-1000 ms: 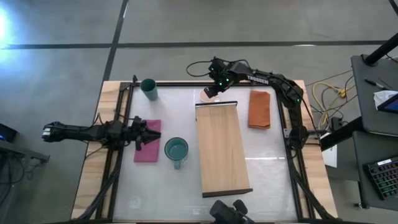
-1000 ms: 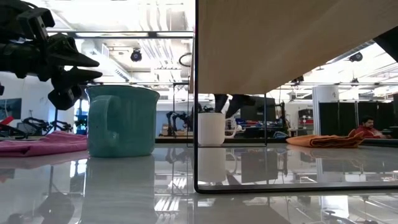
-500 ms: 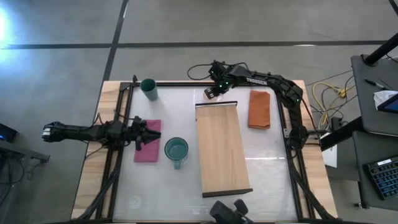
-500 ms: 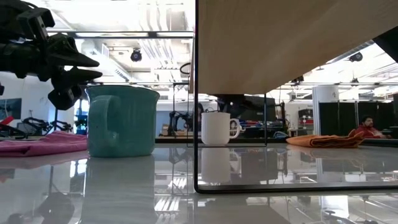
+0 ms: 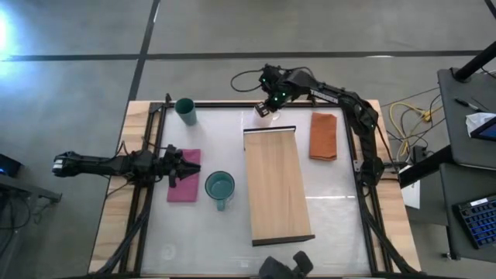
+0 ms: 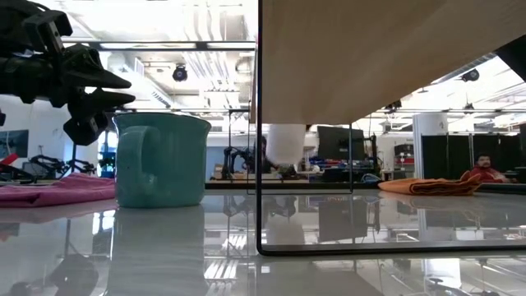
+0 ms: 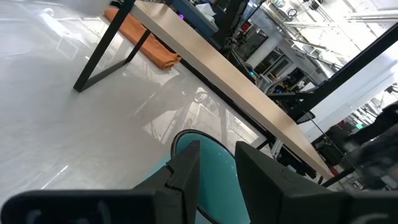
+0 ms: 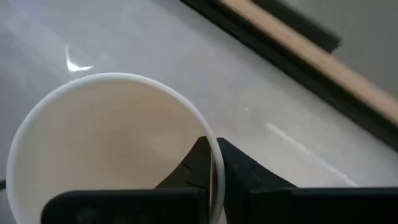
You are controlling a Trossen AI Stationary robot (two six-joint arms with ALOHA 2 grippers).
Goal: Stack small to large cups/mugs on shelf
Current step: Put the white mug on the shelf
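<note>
My right gripper (image 5: 268, 105) hangs over the table's far edge, just beyond the shelf's far end, shut on the small white mug (image 6: 285, 144). The light-wood shelf (image 5: 277, 184) stands mid-table on dark end legs. The teal mug (image 5: 219, 186) stands on its base left of the shelf. The dark green tumbler (image 5: 185, 110) stands at the far left corner. My left gripper (image 5: 194, 167) waits open above the magenta cloth (image 5: 183, 186), pointing at the teal mug (image 7: 214, 182) without touching it. My right gripper pinches the white mug's rim (image 8: 200, 122) with one finger (image 8: 199, 160) inside the cup and the other outside the wall. The fingers come from above, pointing down. The mug hangs below them, mouth up, its base (image 6: 285, 163) clear of the table.
An orange cloth (image 5: 323, 136) lies right of the shelf's far end. Black frame rails (image 5: 151, 155) run along the table's edges. A person (image 6: 485, 168) sits far off in the room behind the table.
My right gripper has shut on the white mug's rim and gone up and slightly toward the far edge. The mug, which stood on the table behind the shelf, is now lifted clear.
</note>
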